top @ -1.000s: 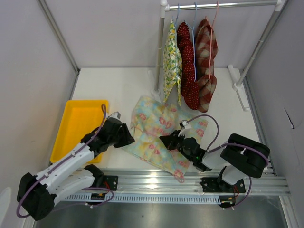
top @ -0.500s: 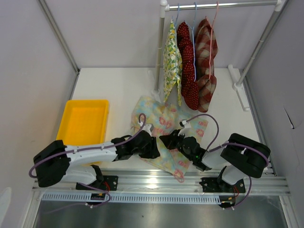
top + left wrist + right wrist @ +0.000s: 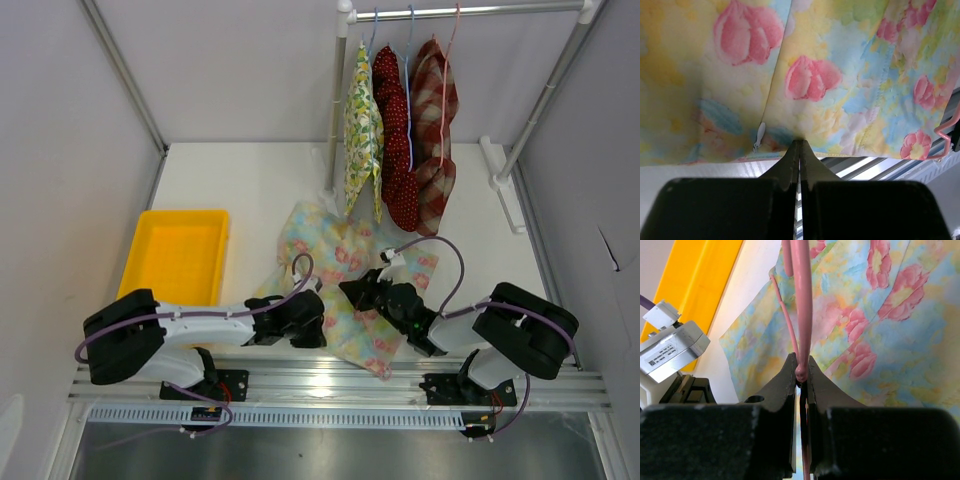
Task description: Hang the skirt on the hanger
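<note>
The floral pastel skirt (image 3: 340, 255) lies flat on the white table between the two arms. My left gripper (image 3: 318, 325) is at its near hem, and in the left wrist view the fingers (image 3: 790, 160) are shut with the skirt's hem (image 3: 805, 75) pinched at their tips. The thin pink hanger (image 3: 802, 300) lies across the skirt. My right gripper (image 3: 801, 374) is shut on the hanger's wire, and in the top view it (image 3: 350, 293) sits over the skirt's near right part. A pink end of the hanger (image 3: 945, 135) shows past the hem.
A yellow tray (image 3: 175, 255) sits at the left. A clothes rack (image 3: 460, 12) at the back holds three hung garments (image 3: 400, 130); its foot (image 3: 505, 185) lies at the right. The metal rail (image 3: 400, 380) runs along the near edge.
My left arm swung from beside the yellow tray to the skirt's near hem and its gripper closed there. The skirt's near left edge has bunched. The right gripper stayed put.
</note>
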{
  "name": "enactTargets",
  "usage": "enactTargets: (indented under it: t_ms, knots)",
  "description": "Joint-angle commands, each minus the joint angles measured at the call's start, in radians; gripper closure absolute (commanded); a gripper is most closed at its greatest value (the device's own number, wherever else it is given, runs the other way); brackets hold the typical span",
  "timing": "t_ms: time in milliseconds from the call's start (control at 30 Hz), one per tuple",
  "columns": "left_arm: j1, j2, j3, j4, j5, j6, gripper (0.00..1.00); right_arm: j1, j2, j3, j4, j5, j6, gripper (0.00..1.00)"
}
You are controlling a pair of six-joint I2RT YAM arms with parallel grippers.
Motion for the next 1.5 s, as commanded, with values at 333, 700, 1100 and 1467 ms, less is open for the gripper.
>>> enactTargets:
  t_ms: [333, 700, 1100, 1467]
  knots:
    - [0.120, -0.162, -0.115, -0.190, 0.035, -0.016, 1.00, -0.065, -0.028, -0.034, -0.183, 0.068, -0.157, 1.00]
    - [0.173, -0.237, -0.138, -0.254, 0.052, -0.013, 1.00, -0.117, -0.080, 0.062, -0.269, 0.099, -0.272, 1.00]
    - [0.181, -0.337, -0.173, -0.292, 0.092, -0.066, 1.00, -0.111, 0.093, 0.276, -0.302, 0.017, -0.342, 1.00]
    - [0.366, -0.375, -0.114, -0.339, 0.124, 0.095, 1.00, -0.043, -0.080, 0.198, -0.364, 0.062, -0.402, 1.00]
